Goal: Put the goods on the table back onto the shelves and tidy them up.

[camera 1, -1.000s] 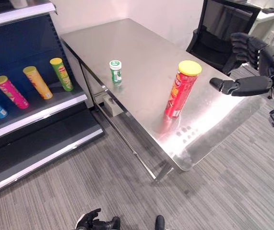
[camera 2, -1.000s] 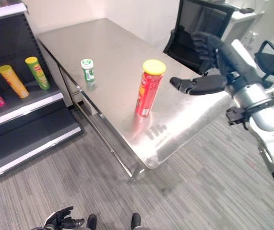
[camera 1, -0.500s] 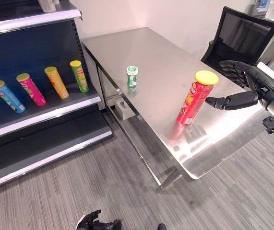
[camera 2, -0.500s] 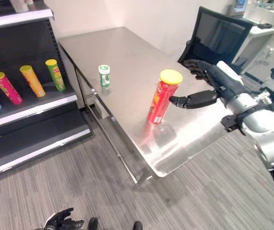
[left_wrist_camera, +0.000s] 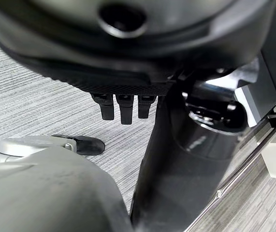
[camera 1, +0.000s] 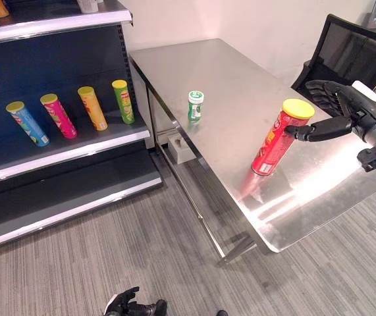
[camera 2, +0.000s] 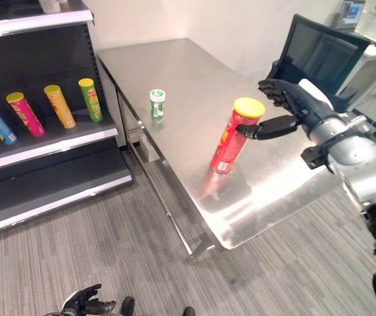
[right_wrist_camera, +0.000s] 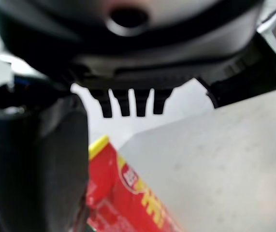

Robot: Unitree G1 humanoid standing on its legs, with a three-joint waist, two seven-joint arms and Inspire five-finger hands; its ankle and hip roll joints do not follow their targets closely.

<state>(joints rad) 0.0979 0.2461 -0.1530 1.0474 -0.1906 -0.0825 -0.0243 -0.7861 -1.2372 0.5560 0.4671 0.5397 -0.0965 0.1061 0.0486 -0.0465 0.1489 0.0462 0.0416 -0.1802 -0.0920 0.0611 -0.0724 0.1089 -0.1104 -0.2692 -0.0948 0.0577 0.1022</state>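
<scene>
While thumb touches red can (camera 1: pixel 274 141), right hand (camera 2: pixel 292 108) gapes.

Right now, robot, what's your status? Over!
Right hand open, thumb at the red chip can just under its yellow lid. Left hand low, idle. Can upright on the steel table; small green container apart. Nothing between.

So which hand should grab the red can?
The right hand. It's open, and its thumb is already at the red can on the table. The left hand hangs low near the floor.
</scene>
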